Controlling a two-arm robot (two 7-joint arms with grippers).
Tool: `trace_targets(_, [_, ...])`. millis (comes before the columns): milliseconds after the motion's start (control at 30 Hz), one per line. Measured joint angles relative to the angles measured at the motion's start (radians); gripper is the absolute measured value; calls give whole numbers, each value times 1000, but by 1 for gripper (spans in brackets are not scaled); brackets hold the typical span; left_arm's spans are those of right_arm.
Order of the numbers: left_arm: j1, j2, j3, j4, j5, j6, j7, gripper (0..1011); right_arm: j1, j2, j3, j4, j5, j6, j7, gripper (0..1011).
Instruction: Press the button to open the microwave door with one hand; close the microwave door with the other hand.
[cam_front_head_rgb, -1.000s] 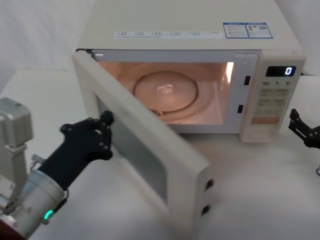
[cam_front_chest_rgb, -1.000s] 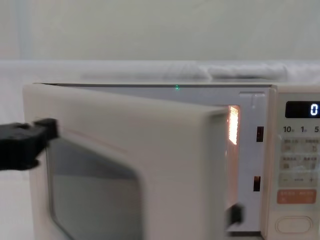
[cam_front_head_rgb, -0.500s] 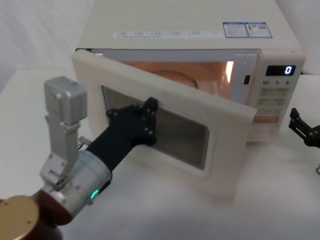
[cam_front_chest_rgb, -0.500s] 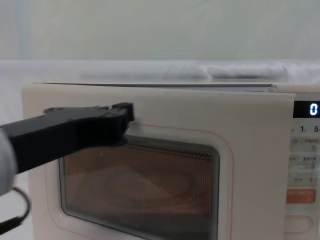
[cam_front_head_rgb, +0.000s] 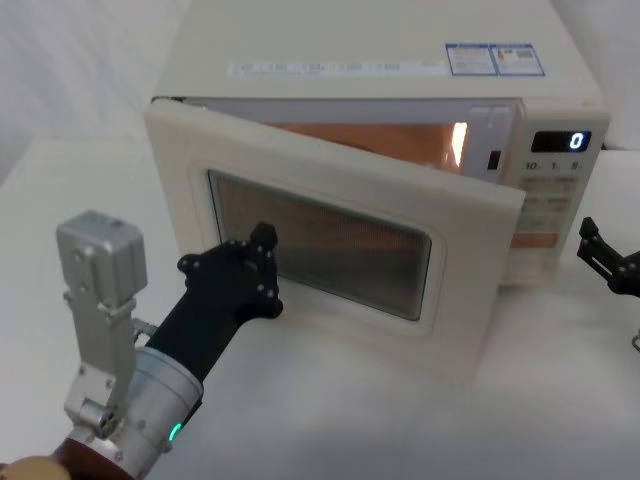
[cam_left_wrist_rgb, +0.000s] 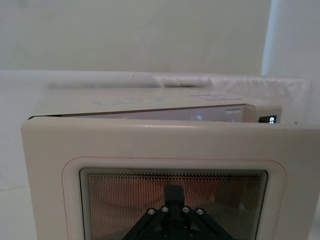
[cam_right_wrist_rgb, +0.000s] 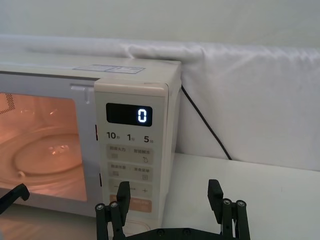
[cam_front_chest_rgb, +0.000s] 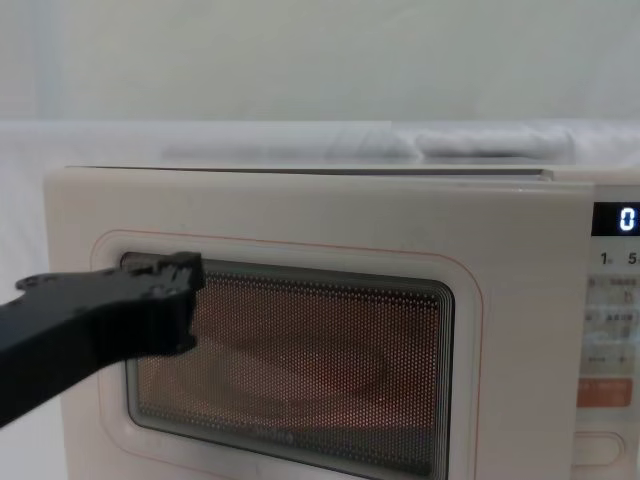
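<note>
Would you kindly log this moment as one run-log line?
microwave door: ajar, cavity lit | left claw: at door window, drawn back | right claw: open, parked right of panel | display: 0

The microwave (cam_right_wrist_rgb: 135, 145) display (cam_right_wrist_rgb: 129, 115) reads "0".

Cream microwave door (cam_front_head_rgb: 330, 250) with dark mesh window stands slightly ajar mid-frame, lit microwave (cam_front_head_rgb: 380, 80) behind.
</note>
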Motion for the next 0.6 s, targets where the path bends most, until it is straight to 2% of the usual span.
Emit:
trace_targets(133, [19, 10, -8, 8, -5, -49, -39, 0, 0, 0, 0, 0, 0, 0, 0, 1002])
trace_targets(267, [11, 19, -6, 29, -17, -71, -74, 0, 0, 0, 0, 0, 0, 0, 0, 1002])
trace_targets(400, [-27, 26, 10, 63, -28, -70, -106, 0, 0, 0, 0, 0, 0, 0, 0, 1002])
trace_targets(567, [-113, 45, 44, 114, -44, -41, -154, 0, 0, 0, 0, 0, 0, 0, 0, 1002])
trace_targets(600, [-113, 45, 44, 114, -44, -41, -154, 0, 0, 0, 0, 0, 0, 0, 0, 1002])
